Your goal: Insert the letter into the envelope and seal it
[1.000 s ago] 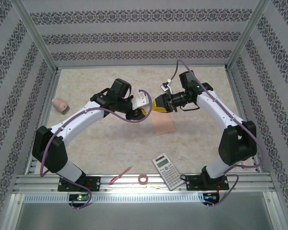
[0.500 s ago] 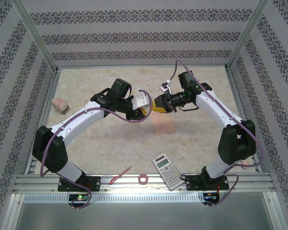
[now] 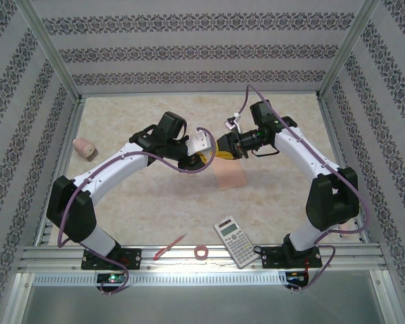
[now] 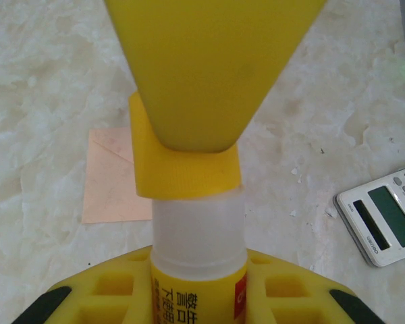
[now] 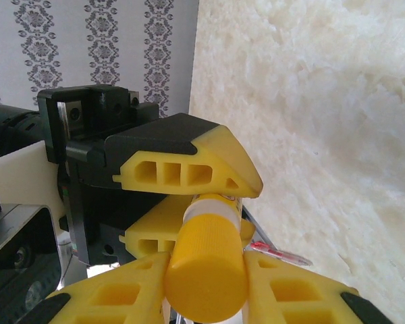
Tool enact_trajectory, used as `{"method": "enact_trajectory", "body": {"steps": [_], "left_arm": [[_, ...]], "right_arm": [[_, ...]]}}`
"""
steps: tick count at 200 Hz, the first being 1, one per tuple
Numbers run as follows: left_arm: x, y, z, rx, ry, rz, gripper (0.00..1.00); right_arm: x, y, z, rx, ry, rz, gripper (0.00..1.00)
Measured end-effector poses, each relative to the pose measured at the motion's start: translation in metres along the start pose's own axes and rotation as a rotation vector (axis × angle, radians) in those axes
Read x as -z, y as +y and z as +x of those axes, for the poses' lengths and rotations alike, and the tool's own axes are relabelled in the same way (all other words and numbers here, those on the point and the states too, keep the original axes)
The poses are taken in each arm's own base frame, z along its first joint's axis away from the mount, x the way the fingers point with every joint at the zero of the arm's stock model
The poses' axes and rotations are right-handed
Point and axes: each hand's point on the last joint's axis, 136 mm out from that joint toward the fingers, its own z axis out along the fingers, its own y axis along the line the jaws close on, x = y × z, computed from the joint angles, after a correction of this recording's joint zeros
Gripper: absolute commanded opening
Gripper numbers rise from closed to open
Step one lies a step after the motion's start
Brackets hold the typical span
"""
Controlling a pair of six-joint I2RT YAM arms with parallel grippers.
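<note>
The peach envelope (image 3: 229, 177) lies flat on the table, also in the left wrist view as the envelope (image 4: 111, 179) below the grippers. The letter is hidden. Above the envelope the two grippers meet tip to tip on a glue stick. My left gripper (image 3: 201, 160) (image 4: 199, 287) is shut on the stick's yellow labelled body (image 4: 199, 277). My right gripper (image 3: 220, 148) (image 5: 206, 283) is shut on its yellow cap (image 5: 206, 273) (image 4: 187, 169). The cap sits on the end of the stick's white neck (image 4: 199, 226).
A white calculator (image 3: 235, 240) (image 4: 385, 216) lies near the front edge beside the right arm's base. A red pen (image 3: 169, 247) and a small tape ring (image 3: 202, 252) lie at the front edge. A pink object (image 3: 84, 147) sits at the far left.
</note>
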Motion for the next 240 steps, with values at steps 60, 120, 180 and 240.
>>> {"method": "enact_trajectory", "body": {"steps": [60, 120, 180, 240], "left_arm": [[-0.0003, -0.0008, 0.0033, 0.007, 0.014, 0.002, 0.0], [-0.0009, -0.0009, 0.0033, 0.006, 0.015, 0.002, 0.0], [-0.0006, -0.0007, 0.0002, 0.0, 0.013, -0.001, 0.0], [-0.0009, -0.0029, 0.0026, 0.005, 0.024, 0.005, 0.0]], "right_arm": [[-0.002, -0.002, 0.0001, 0.004, 0.013, -0.01, 0.28], [-0.0023, -0.0015, 0.0015, -0.002, 0.02, -0.018, 0.27], [-0.0023, 0.0003, 0.0035, -0.003, 0.029, -0.032, 0.27], [-0.0064, -0.002, 0.0065, -0.002, 0.046, -0.034, 0.26]]}}
